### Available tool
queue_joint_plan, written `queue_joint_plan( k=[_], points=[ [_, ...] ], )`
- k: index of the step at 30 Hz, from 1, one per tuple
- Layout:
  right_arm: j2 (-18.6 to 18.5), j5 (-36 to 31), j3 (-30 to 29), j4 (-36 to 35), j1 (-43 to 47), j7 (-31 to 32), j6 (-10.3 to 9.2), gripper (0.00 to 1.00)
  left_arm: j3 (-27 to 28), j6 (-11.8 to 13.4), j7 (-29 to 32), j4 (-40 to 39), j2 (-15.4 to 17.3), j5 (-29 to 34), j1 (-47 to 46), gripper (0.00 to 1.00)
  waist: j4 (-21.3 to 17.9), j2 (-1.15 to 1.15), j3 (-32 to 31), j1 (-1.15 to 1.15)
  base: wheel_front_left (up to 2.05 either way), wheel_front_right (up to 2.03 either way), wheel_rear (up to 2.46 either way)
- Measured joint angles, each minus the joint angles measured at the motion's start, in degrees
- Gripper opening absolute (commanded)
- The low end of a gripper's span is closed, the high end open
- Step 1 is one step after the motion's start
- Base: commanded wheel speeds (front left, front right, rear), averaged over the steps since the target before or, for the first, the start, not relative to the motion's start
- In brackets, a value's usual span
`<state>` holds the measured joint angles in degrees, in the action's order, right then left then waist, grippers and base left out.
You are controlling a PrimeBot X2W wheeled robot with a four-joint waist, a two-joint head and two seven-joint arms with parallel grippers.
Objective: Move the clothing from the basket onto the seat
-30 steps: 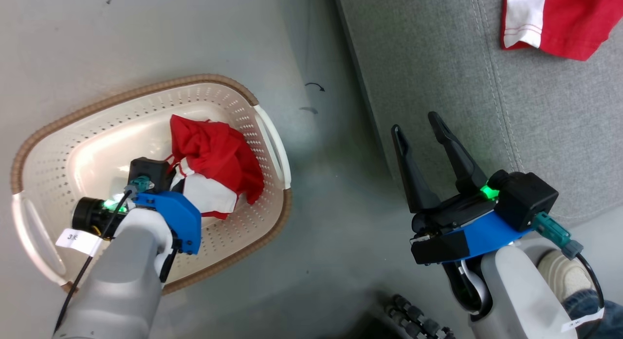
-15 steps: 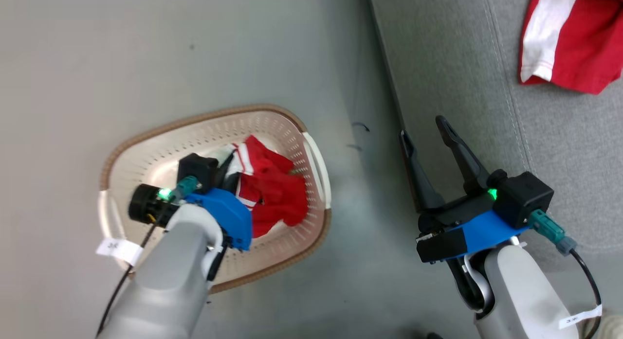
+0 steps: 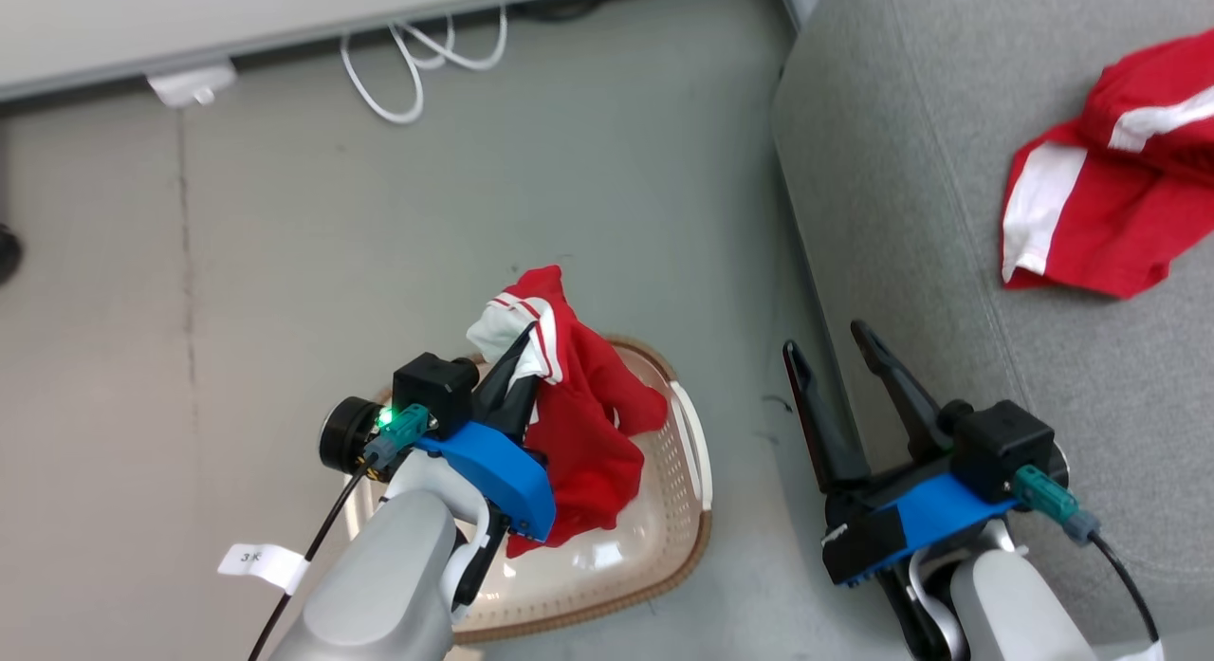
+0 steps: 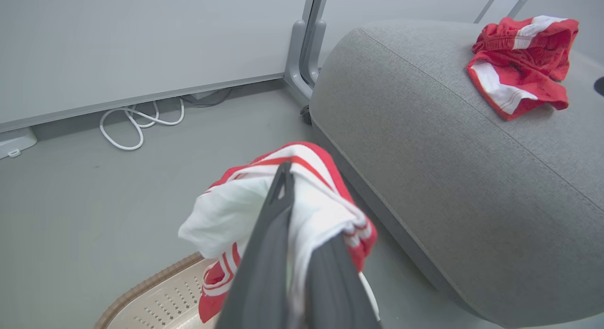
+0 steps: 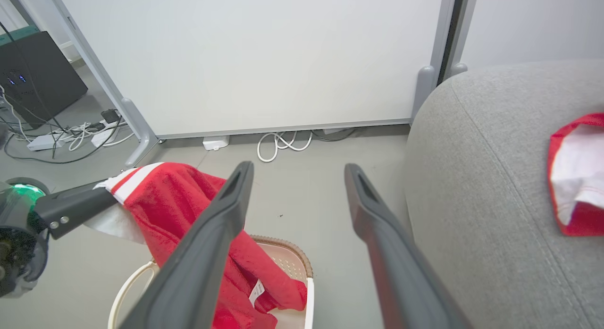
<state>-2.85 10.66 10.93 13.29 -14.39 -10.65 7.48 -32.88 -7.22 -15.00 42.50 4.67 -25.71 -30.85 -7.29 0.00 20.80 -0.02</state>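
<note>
The left gripper (image 3: 520, 358) has its long dark fingers pressed together on a soft red garment (image 3: 588, 424), pinching it at a white panel edged with thin red-and-white stripes. The cloth hangs from the fingers in loose folds, and its lower end reaches down into the basket (image 3: 704, 533). The basket is an oval of cream plastic with rows of small holes in its walls and a brown woven-look rim. It stands on the smooth grey floor (image 3: 237, 263) just beside the sofa (image 3: 901, 196), which is grey and coarse-woven, with rounded edges and a stitched seam. A second red garment (image 3: 1091, 234) with white panels lies crumpled on the sofa's top, well apart from the basket. The right gripper (image 3: 823, 340) hovers at the sofa's edge, its tapered fingers spread and holding nothing. A white cable (image 3: 417, 68) loops on the floor by the wall.
</note>
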Motion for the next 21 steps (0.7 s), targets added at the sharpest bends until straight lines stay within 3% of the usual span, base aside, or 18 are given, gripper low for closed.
queue_joint_plan(
  k=[10,21],
  points=[
    [-0.01,0.19,-1.72,-0.27,5.67,2.34,0.0,1.0,-4.47,-0.21,0.0,-4.01,0.19,-1.2,-0.48,0.0,3.63,0.0,-10.39,-0.01,0.0,0.0,0.0],
    [-0.01,0.49,-1.88,-1.79,9.03,4.37,0.0,1.0,-8.73,-0.21,2.34,-3.92,-0.69,-4.54,-8.21,0.0,6.68,0.0,-16.32,0.0,0.0,0.0,0.0]
  ],
)
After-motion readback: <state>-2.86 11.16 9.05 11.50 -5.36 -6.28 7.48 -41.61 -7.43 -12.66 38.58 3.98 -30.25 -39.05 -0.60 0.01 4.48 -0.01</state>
